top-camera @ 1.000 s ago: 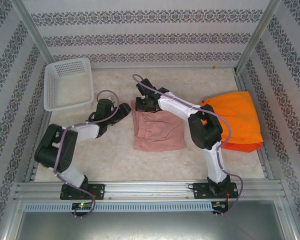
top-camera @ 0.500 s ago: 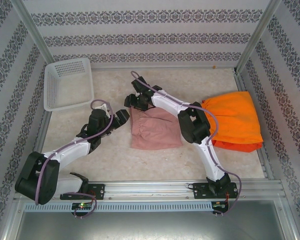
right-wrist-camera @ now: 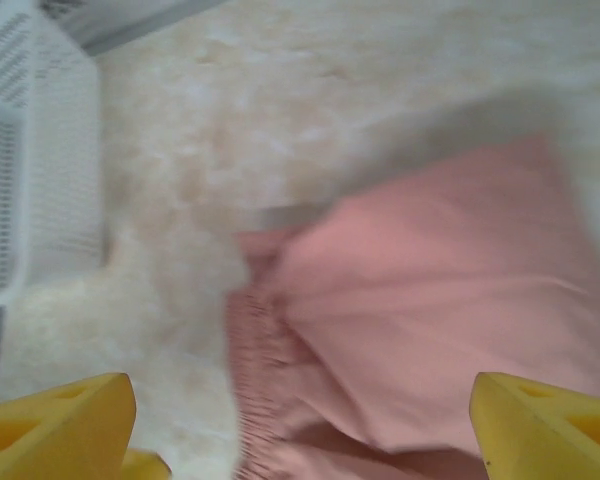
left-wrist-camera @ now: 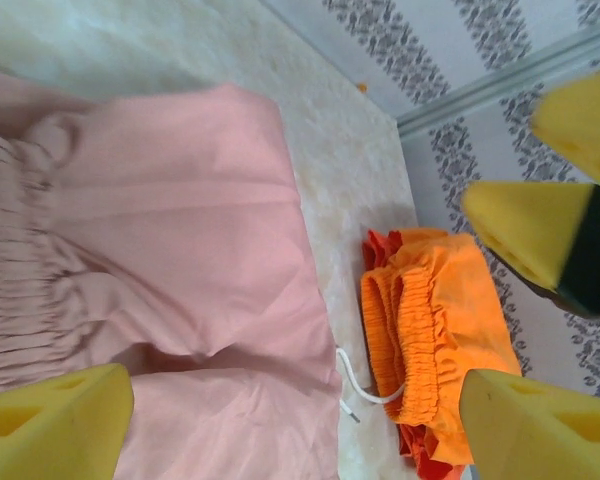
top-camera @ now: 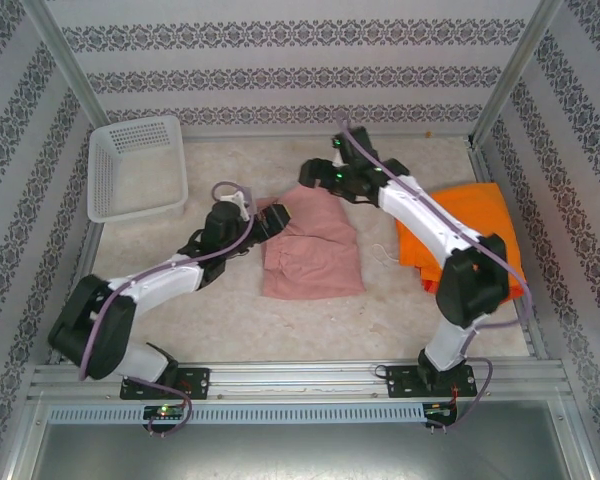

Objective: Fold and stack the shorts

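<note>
Both arms have shifted: the left claw has reached the pink shorts' left edge, and the right claw has swung back beyond their far edge. Both now stand spread, gripping nothing. The basket, far left, holds no shorts. The pink shorts lie folded mid-surface, apart from the orange shorts piled at right. Folding looks about done. Stacking pink onto that pile remains.

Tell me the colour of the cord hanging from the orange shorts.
White; the cord shows best in the left wrist view.
</note>
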